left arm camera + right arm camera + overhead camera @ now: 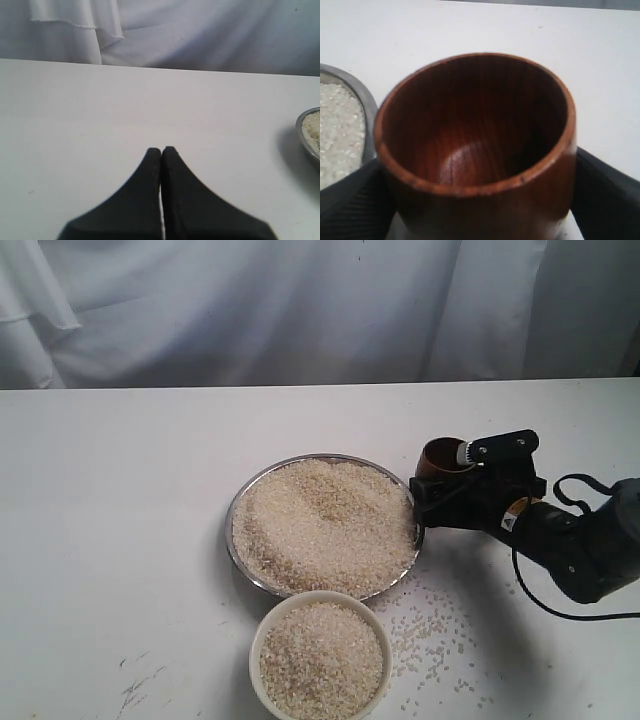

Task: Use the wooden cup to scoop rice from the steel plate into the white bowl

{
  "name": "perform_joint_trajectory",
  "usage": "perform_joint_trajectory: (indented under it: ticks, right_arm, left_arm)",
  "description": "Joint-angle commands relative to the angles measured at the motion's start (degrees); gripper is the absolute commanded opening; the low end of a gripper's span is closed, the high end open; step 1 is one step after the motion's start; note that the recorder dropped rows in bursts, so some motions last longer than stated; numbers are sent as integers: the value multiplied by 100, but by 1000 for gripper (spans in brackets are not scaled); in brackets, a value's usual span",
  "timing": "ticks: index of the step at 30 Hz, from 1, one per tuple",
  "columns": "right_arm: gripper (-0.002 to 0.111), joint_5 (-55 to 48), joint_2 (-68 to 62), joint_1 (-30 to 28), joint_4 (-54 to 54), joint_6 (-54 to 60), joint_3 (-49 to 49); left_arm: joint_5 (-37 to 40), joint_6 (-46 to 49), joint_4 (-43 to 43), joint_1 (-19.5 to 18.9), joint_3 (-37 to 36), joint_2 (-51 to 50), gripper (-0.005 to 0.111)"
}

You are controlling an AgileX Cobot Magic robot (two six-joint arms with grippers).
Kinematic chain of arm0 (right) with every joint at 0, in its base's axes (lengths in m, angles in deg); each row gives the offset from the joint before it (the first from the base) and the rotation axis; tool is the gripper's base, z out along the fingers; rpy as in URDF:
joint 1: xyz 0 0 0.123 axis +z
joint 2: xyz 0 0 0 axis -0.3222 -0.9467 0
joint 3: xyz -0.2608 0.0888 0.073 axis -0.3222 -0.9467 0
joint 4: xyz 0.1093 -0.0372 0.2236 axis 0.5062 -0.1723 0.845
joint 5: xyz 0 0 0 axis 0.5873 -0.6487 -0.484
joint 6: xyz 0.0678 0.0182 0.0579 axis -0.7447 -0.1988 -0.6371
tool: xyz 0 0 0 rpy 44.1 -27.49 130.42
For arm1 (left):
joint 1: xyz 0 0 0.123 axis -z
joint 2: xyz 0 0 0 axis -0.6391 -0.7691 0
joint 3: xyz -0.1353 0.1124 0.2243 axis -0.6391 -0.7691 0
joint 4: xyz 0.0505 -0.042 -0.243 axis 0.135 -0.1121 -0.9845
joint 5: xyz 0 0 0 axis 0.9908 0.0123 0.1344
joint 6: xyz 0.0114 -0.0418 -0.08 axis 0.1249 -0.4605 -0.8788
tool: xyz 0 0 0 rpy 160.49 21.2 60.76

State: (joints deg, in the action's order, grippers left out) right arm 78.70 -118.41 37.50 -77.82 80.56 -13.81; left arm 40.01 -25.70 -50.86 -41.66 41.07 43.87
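Observation:
The steel plate [229, 530] sits mid-table, heaped with rice [325, 525]. In front of it the white bowl [256, 645] holds rice [322, 660] almost to its rim. Just off the plate's right edge my right gripper [455, 475] is shut on the wooden cup [437, 457], which stands upright. The right wrist view shows the cup [475, 125] empty, black fingers [607, 195] on both sides, and the plate rim [365, 105] close beside it. My left gripper [161, 150] is shut on nothing above bare table, with the plate's edge [304, 135] off to one side; the exterior view does not show it.
Loose spilled grains [430, 625] lie on the table right of the bowl. A black cable [580, 490] loops behind the right arm. A white curtain [300, 300] hangs behind the table's far edge.

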Motion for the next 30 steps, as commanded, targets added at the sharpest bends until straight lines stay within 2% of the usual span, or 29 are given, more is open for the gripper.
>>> perform_joint_trajectory:
  ticks: [1, 3, 4, 8, 19, 30]
  right_arm:
    - [91, -202, -50, -4, 143, -8, 6]
    - [104, -231, -50, -4, 80, -8, 6]
    - [105, -220, -50, -4, -11, -31, 6]
    - [105, -208, 81, -4, -331, -168, 6]
    - [105, -322, 725, -4, -373, -152, 6]
    - [105, -1087, 2445, -4, -607, 209, 6]
  left_arm:
    - [-76, -3, 5, -11, -28, 24, 0]
    - [-76, -3, 5, -11, -28, 24, 0]
    - [-76, -3, 5, -11, -28, 24, 0]
    - [-76, -3, 5, -11, -28, 24, 0]
    - [-76, -3, 5, -11, -28, 24, 0]
    - [-76, -3, 5, -11, -28, 24, 0]
